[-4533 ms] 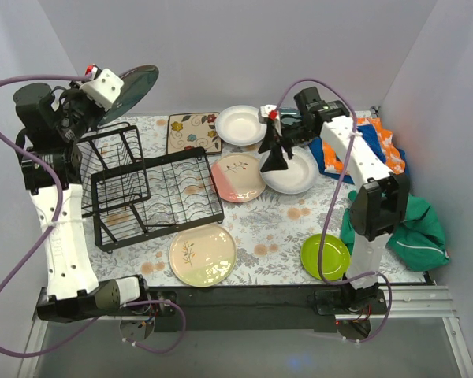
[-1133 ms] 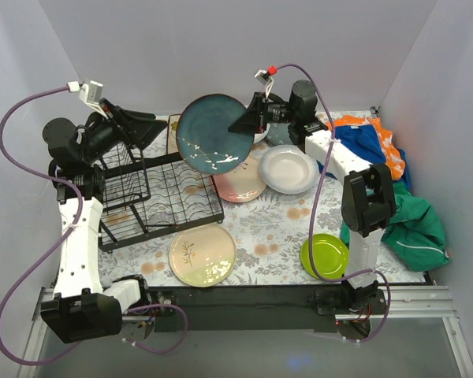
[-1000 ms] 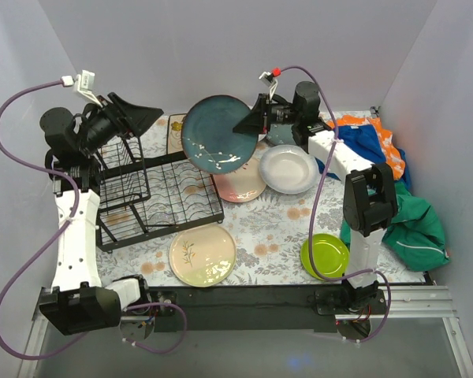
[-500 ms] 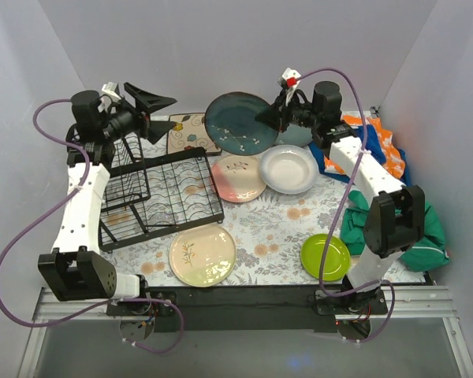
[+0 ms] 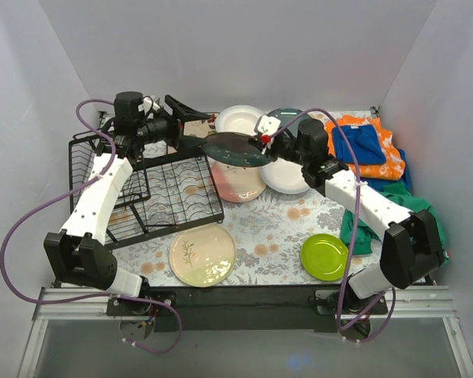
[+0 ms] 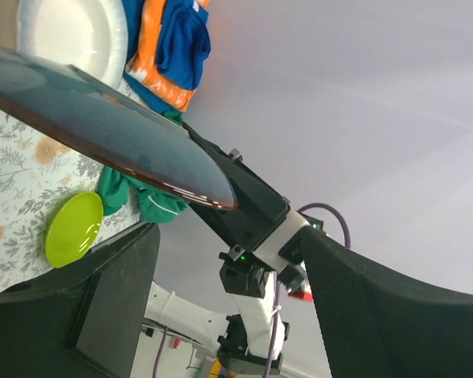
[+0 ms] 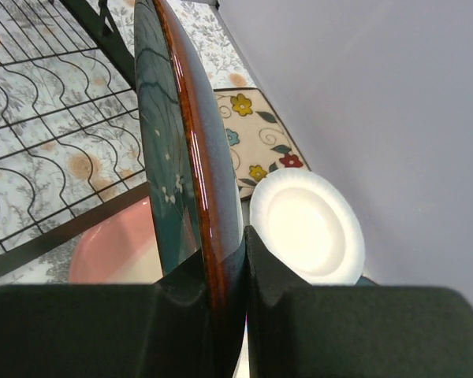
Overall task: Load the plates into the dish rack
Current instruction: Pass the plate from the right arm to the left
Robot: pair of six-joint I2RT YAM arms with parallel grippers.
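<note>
My right gripper (image 5: 262, 145) is shut on the rim of a dark blue-grey plate (image 5: 235, 150), held nearly edge-on above the dish rack's right end. In the right wrist view the fingers (image 7: 288, 276) pinch the brown rim of that plate (image 7: 191, 157). My left gripper (image 5: 197, 128) stands open just left of it, over the black wire dish rack (image 5: 154, 193). Its view shows the plate across the upper left, with the table and my right arm beyond. On the table lie white deep plates (image 5: 238, 120) (image 5: 288, 177), a pink-cream plate (image 5: 240, 185), a cream plate (image 5: 202, 254) and a lime green plate (image 5: 325, 257).
Another dark plate (image 5: 288, 118) lies at the back behind my right arm. A flowered mat (image 7: 256, 134) sits at the back next to the rack. Orange and blue cloth (image 5: 366, 146) and green cloth (image 5: 406, 216) are heaped along the right edge.
The dark plate went from the left gripper to the right one. In the last second the right arm lowered it leftward to edge-on, and the left arm stretched right toward it.
</note>
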